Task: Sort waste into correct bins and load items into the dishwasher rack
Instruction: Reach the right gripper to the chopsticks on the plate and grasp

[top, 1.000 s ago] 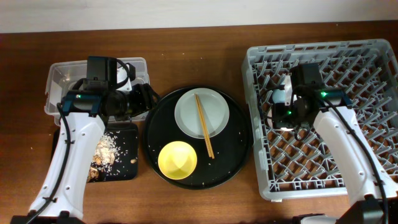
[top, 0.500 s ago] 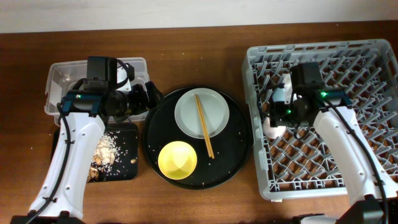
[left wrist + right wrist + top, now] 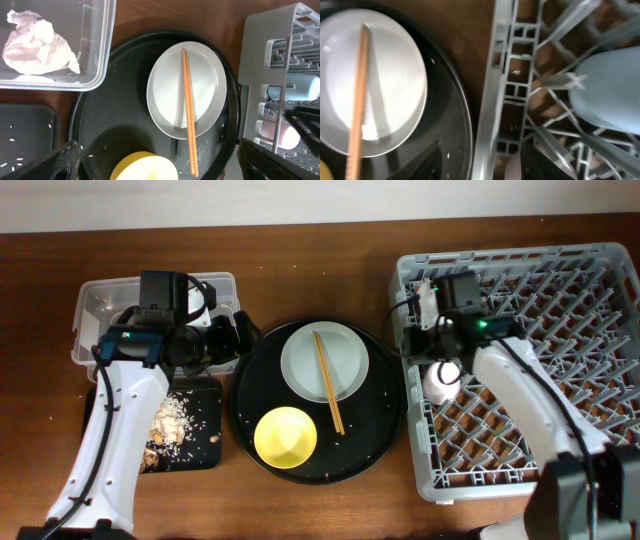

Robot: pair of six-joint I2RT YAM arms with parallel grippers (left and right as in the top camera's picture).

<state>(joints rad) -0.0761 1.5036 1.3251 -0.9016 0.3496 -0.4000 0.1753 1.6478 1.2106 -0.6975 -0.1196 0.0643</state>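
Note:
The grey dishwasher rack [image 3: 520,470] fills the right side. A pink-white cup [image 3: 440,381] lies in its left part, and a light blue cup [image 3: 607,95] lies just beyond it. My right gripper [image 3: 411,340] is open and empty over the rack's left wall [image 3: 495,100]. My left gripper [image 3: 240,335] is open and empty at the left rim of the round tray. The white plate [image 3: 325,362] carries the chopsticks [image 3: 328,380]. The yellow bowl [image 3: 285,436] sits in front of it. A crumpled tissue [image 3: 37,42] lies in the clear box [image 3: 95,305]. Food scraps [image 3: 172,418] lie on the flat black tray [image 3: 205,450]. I cannot make out the wrapper.
The large round black tray [image 3: 375,445] holds the plate and bowl, with rice-like crumbs scattered on it. Bare brown table runs along the front edge and between the tray and the rack.
My right gripper has let go of the pink-white cup, which now lies in the rack, and has moved left to the rack's left wall. My left arm has not moved.

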